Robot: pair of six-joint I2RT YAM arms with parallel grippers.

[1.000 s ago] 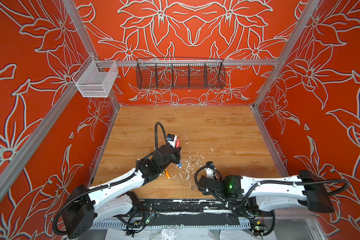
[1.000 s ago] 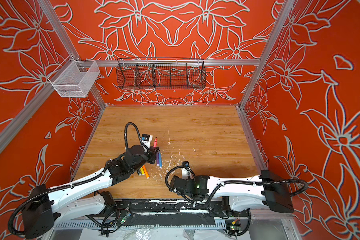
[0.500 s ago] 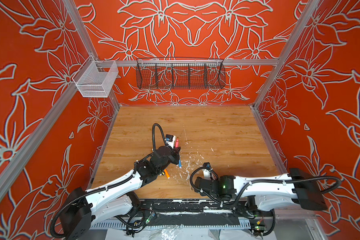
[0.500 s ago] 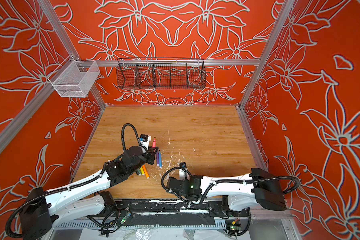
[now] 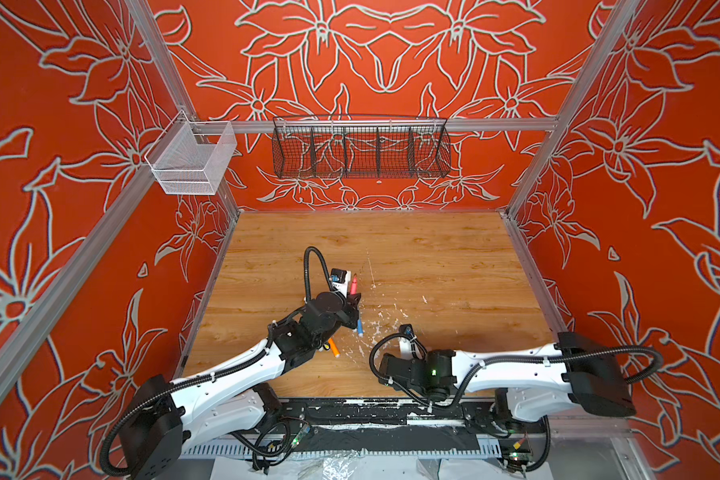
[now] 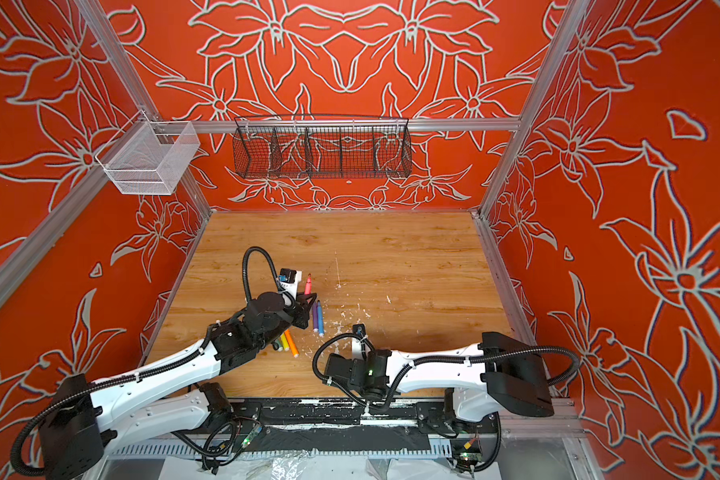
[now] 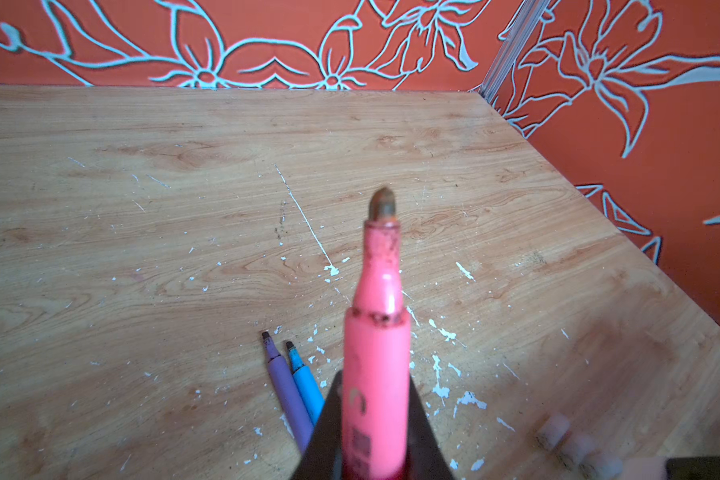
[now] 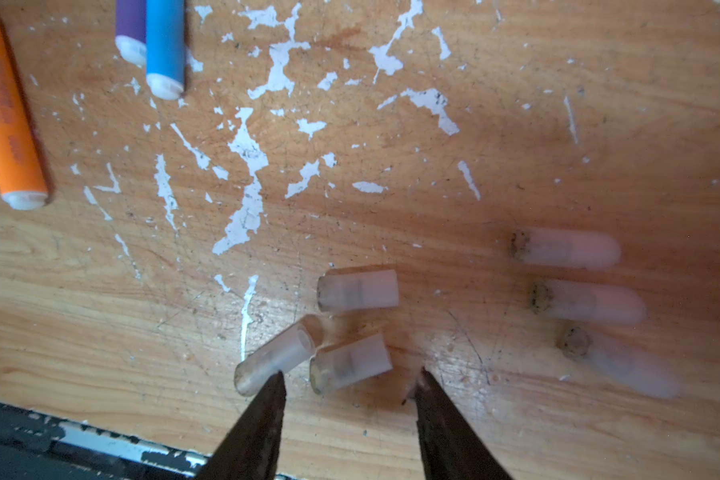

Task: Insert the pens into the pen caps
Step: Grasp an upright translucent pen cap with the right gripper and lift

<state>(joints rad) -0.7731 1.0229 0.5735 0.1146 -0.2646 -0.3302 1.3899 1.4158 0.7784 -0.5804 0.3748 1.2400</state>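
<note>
left gripper (image 7: 374, 376) clamped on pink pen (image 7: 377, 324), nib clear of the table (image 7: 142, 249). right gripper (image 8: 351, 372) jaws apart, one pen cap (image 8: 350, 363) between the tips, other pen caps (image 8: 358, 289) just beside. purple pen (image 7: 285, 390), blue pen (image 7: 306, 384), orange pen (image 8: 9, 124) flat on table.

Left arm (image 5: 225, 374) and right arm (image 5: 512, 368) are of like build. Each has white moulded link shells dotted with small screw holes, and black joint housings. A large black box housing sits outboard of each end of the black, paint-chipped base rail (image 5: 350, 411). Black ribbed cable conduit (image 5: 307, 272) is bound on with white ties. The right arm carries a green indicator light (image 5: 433, 371). The right gripper (image 8: 348, 384) has dark, flat fingers (image 8: 258, 428) tapering to points.
</note>
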